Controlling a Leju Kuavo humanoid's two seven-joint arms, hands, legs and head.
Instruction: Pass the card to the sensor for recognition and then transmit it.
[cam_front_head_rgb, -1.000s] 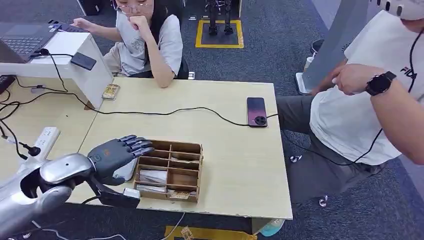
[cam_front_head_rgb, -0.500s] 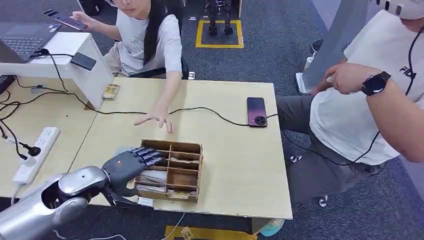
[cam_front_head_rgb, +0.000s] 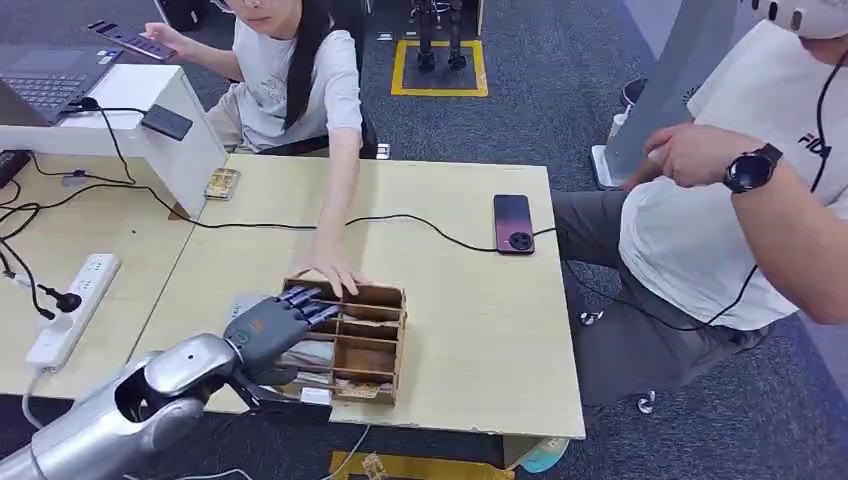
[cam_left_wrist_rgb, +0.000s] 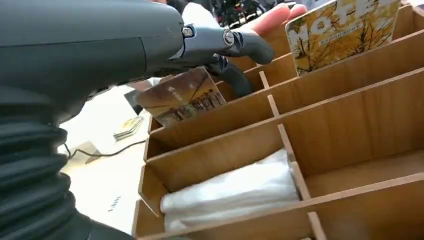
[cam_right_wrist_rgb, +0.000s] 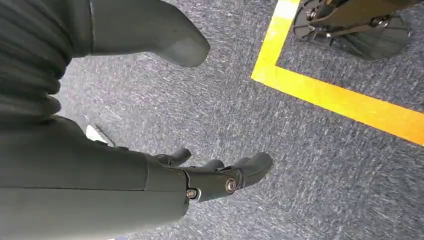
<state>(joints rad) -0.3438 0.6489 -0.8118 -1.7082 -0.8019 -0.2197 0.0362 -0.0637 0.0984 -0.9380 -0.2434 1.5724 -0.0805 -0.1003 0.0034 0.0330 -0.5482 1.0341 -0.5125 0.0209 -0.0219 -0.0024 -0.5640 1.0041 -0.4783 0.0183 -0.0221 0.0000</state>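
A: Status? Left hand (cam_front_head_rgb: 268, 327) is reaching over the left compartments of the wooden organizer (cam_front_head_rgb: 385, 350), lower centre of the head frame.

B: Fingers are extending over the slots. In the wrist view a brownish card (cam_left_wrist_rgb: 181, 96) is sitting right by the fingertips (cam_left_wrist_rgb: 252, 46), but whether they're pinching it, cannot tell. A yellow card (cam_left_wrist_rgb: 340, 31) is standing in a slot further on, upper right of that frame.

A: So progress?

B: Early, I'd judge. Card isn't lifted clear, nothing is being presented to a sensor, no handover. I'm not picking out which item is the sensor.

A: Right hand (cam_right_wrist_rgb: 220, 177)?

B: Hanging over grey carpet, fingers loosely curled, grasping nothing.

A: Room to move?

B: Tight. A person's hand (cam_front_head_rgb: 333, 272) is resting on the organizer's far rim, just beside the robot's fingers. Thin dividers are crowding the grasp. Organizer is sitting near the table (cam_front_head_rgb: 480, 330) front edge; open tabletop lies to its right.
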